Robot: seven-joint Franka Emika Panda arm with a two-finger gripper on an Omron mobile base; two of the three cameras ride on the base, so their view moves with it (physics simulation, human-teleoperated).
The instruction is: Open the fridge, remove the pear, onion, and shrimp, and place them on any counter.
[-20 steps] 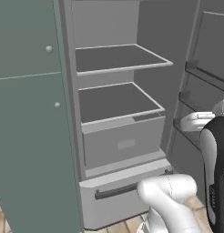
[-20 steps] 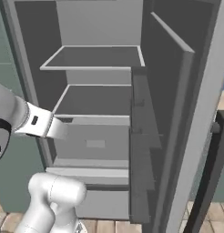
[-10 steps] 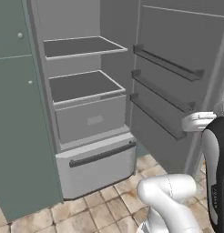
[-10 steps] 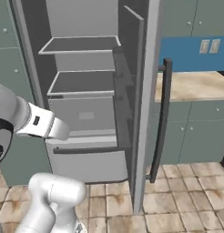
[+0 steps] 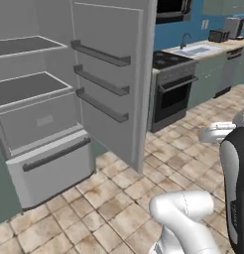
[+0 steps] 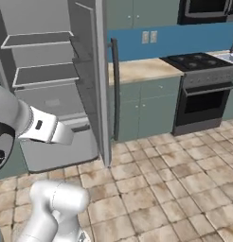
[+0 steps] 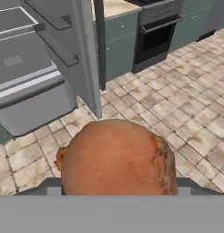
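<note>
The hand view shows the round brown onion (image 7: 116, 157) big at the bottom middle, held in the gripper (image 7: 116, 191), with the open fridge (image 7: 36, 59) at the upper left.

The fridge (image 5: 39, 114) stands at the left with its door (image 5: 114, 74) swung wide. To the door's right comes a worktop (image 6: 137, 70), then the oven (image 6: 203, 90). The onion (image 7: 116, 159) sits in the hand.
</note>
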